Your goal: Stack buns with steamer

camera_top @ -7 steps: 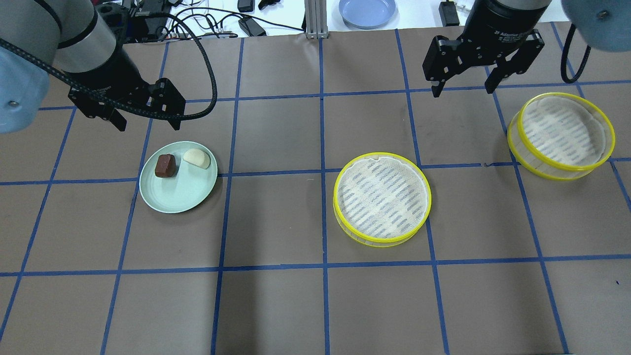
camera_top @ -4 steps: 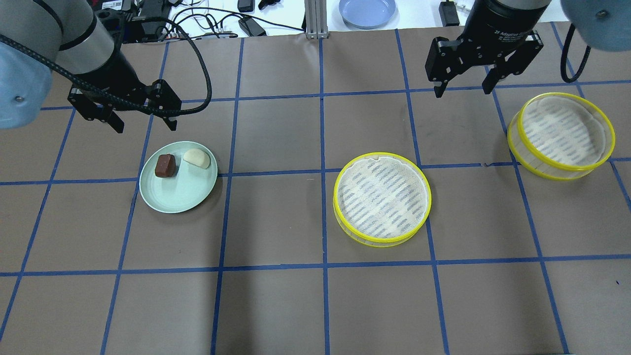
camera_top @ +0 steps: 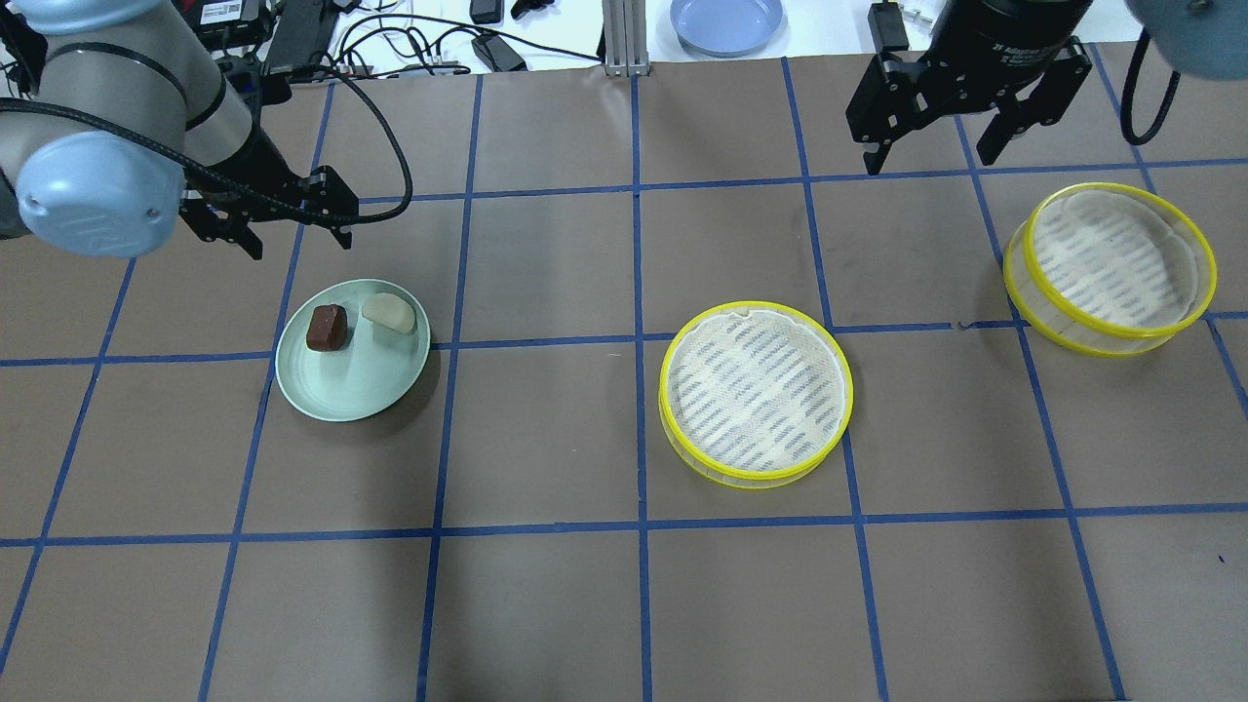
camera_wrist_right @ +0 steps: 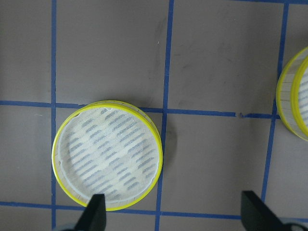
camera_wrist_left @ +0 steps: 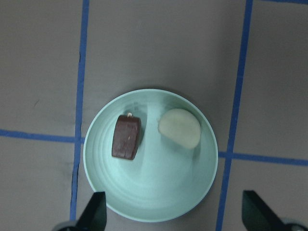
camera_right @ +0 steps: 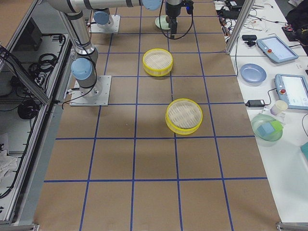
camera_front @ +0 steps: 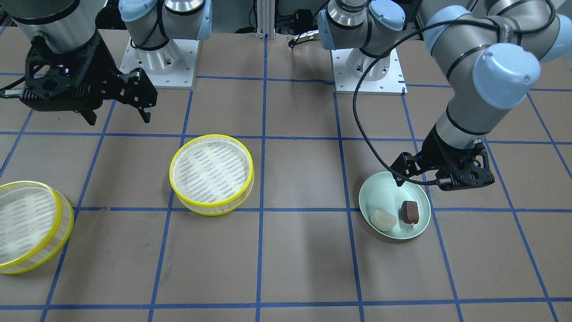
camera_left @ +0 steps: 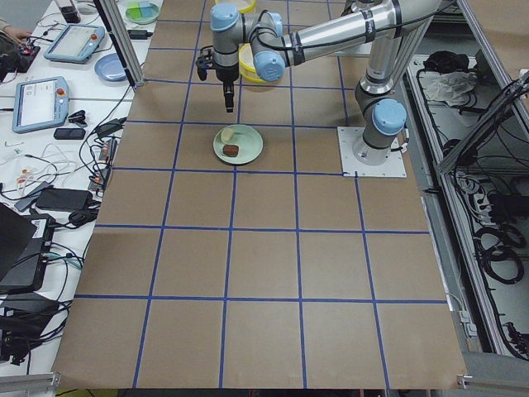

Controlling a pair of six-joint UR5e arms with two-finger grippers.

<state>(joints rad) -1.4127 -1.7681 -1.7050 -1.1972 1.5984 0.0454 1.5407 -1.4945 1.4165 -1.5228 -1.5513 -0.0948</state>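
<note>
A pale green plate (camera_top: 356, 385) holds a dark reddish-brown bun (camera_top: 326, 328) and a cream-white bun (camera_top: 389, 313) side by side. My left gripper (camera_top: 299, 244) is open and empty, just beyond the plate's far rim and above it. Its wrist view shows the plate (camera_wrist_left: 159, 185), the brown bun (camera_wrist_left: 126, 137) and the white bun (camera_wrist_left: 180, 126) below. A yellow-rimmed steamer tray (camera_top: 756, 392) sits mid-table and a second one (camera_top: 1111, 268) sits at the right. My right gripper (camera_top: 928, 161) is open and empty, high between them at the far side.
A blue plate (camera_top: 726, 21) and cables (camera_top: 390, 39) lie beyond the brown mat's far edge. Both robot bases (camera_front: 161, 62) stand at the near side. Tablets and bowls sit on the side bench (camera_right: 274, 48).
My left arm has swung so its elbow shows, and its gripper has dropped lower near the plate's far rim. My right gripper has drifted slightly farther back. Both stay open.
</note>
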